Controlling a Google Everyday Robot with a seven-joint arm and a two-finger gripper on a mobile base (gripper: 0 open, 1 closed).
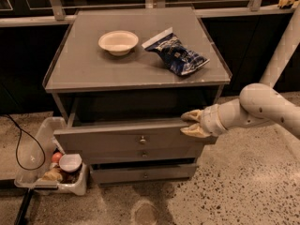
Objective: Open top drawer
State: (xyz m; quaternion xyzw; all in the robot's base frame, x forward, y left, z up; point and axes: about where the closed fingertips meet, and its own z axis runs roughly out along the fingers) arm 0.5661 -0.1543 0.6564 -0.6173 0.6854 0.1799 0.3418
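The top drawer (pixel 103 139) of the grey cabinet is pulled partly out, with its small silver knob (pixel 142 139) at centre of the front. Dark open space shows above and behind its front panel. My gripper (pixel 192 123) reaches in from the right on a white arm (pixel 255 108). It is at the right end of the drawer front's top edge. One tan finger (pixel 191 115) is behind the panel and the other lies in front of it, and the gripper is opening.
Two slimmer drawers (pixel 144 172) sit below, closed. On the cabinet top (pixel 84 71) are a white bowl (pixel 118 42) and a blue snack bag (pixel 176 55). A bin of clutter (pixel 51 170) and a cable (pixel 18 146) lie on the floor at left. A white pole (pixel 281 50) stands at right.
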